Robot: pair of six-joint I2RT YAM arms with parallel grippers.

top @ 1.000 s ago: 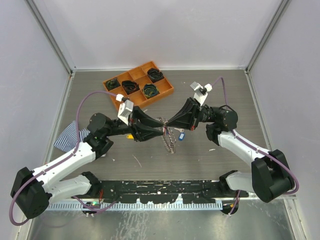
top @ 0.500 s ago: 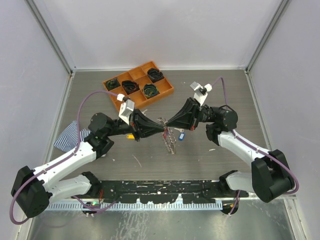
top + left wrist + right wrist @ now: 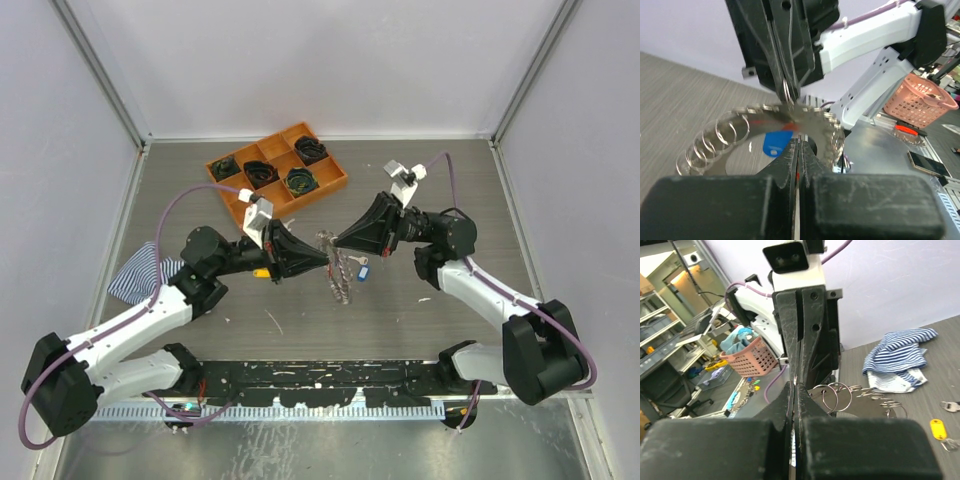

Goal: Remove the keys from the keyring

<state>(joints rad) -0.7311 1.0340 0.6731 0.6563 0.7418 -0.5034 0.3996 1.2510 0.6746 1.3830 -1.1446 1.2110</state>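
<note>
Clamping the spiky silver-grey wire keyring (image 3: 340, 274) from opposite sides, left gripper (image 3: 323, 259) and right gripper (image 3: 337, 243) pinch shut; next, probably letting go with the left gripper.

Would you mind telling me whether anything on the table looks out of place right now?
A crumpled blue-and-white striped cloth lies at the left edge of the grey table. It looks odd because it has no part in the key work. Nothing looks spilled or damaged.
</note>
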